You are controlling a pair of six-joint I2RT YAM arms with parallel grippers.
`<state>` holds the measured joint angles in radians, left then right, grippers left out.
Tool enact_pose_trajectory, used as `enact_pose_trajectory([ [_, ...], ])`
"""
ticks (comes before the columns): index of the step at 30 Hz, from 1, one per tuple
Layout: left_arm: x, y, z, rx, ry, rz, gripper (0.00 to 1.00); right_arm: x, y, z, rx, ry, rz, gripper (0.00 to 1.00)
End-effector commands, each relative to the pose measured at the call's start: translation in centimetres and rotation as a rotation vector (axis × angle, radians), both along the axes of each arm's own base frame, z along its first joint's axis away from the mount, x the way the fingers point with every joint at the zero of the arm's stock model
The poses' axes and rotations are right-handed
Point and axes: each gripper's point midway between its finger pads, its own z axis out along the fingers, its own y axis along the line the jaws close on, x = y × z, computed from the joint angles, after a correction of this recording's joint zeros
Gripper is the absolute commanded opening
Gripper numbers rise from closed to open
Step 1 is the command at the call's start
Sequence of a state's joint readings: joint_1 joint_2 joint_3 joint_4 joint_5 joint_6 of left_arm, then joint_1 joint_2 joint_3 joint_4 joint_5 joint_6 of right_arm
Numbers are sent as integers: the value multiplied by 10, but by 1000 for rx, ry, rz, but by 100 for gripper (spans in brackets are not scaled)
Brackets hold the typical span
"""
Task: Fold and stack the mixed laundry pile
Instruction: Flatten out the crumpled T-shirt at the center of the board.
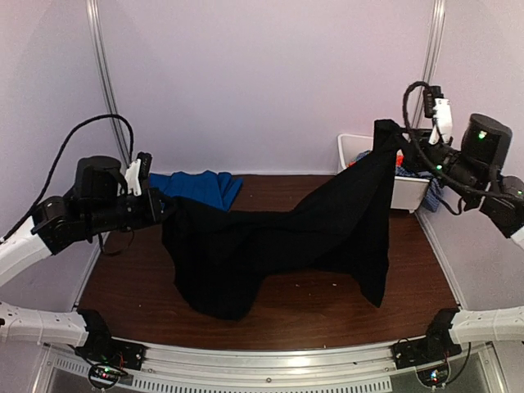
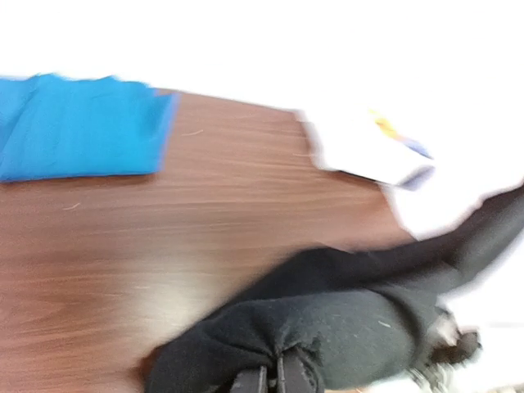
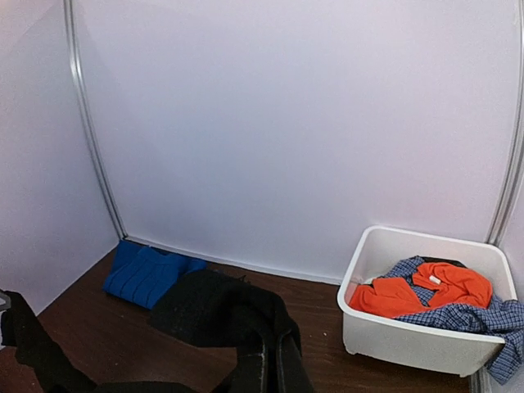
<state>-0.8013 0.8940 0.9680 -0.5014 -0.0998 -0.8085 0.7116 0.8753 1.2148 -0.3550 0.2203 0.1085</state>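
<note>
Black garment (image 1: 278,246), large: strung between both arms, long axis running from the bench's (image 1: 327,307) left edge to its far-right corner, middle sagging onto the wood. Left tool (image 2: 272,378) clamped on the low end, right tool (image 3: 266,372) on the raised end. Blue garment (image 1: 201,188) far-left, tub (image 1: 409,195) far-right.

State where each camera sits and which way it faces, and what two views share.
Top external: above, behind the arm bases, looking down on the table; left claw and right claw both shut on the black garment.
Left wrist: low over the table, facing the blurred white tub; its claw at the bottom edge.
Right wrist: raised, facing the back wall; its claw at the bottom edge.
Shared: the blue garment shows in both wrist views.
</note>
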Motion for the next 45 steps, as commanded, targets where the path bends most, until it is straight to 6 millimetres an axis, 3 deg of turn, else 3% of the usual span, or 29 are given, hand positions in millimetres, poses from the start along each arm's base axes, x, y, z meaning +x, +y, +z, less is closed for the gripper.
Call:
enact_pose_trajectory([
  [1,52,50,-84,70,234,188,0,69,3,-113,-104,250,-101,0],
  [2,64,63,-100,64,264,230,0,78,4,-136,-111,294,-104,0],
  [3,75,72,-113,69,280,243,7,85,6,-155,-121,330,-102,0],
  [4,85,78,-120,82,283,249,21,90,10,-172,-131,365,-96,0],
  [7,93,85,-116,146,236,236,60,99,18,-210,-168,439,-76,0],
  [9,84,86,-109,139,203,216,71,100,17,-228,-193,475,-83,0],
  [11,70,82,-112,126,193,166,72,101,12,-246,-223,507,-103,0],
  [16,49,71,-147,128,219,62,66,105,8,-277,-241,564,-121,0],
  [18,55,66,-146,106,193,52,62,108,10,-277,-234,564,-113,0],
  [21,80,58,-145,86,168,64,57,113,12,-273,-234,555,-109,0],
  [26,121,34,-169,103,212,11,50,118,11,-261,-226,535,-104,0],
  [31,145,19,-197,119,270,-16,47,122,7,-252,-214,522,-106,0],
  [40,142,7,-245,158,375,-32,49,129,0,-253,-197,528,-112,0],
  [45,137,-3,-259,151,403,-51,47,131,-3,-254,-189,533,-111,0],
])
